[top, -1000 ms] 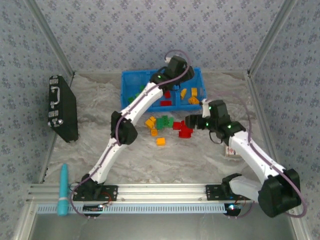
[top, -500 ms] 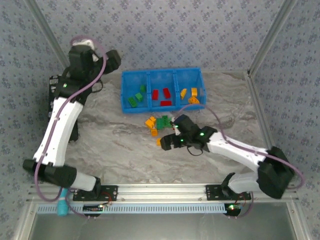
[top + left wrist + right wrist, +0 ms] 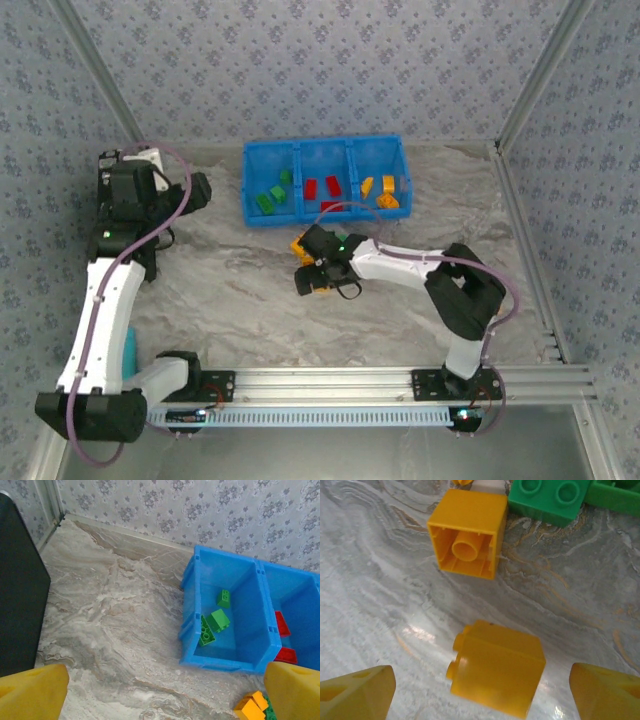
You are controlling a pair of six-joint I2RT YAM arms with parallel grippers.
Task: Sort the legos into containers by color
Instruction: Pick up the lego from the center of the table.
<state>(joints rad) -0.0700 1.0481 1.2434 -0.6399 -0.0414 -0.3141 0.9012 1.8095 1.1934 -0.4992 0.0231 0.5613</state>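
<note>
- My right gripper (image 3: 481, 692) is spread wide and empty. An orange-yellow brick (image 3: 495, 672) lies dead centre between its fingers, studs towards the left finger.
- Beyond it, the blue bin (image 3: 325, 148).
- My left gripper (image 3: 162, 700) is wide open and empty, much farther from the brick.

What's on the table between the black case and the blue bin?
Nothing, just bare marbled table from the black case to the blue bin, seen in the left wrist view. The left gripper hangs above it.
</note>
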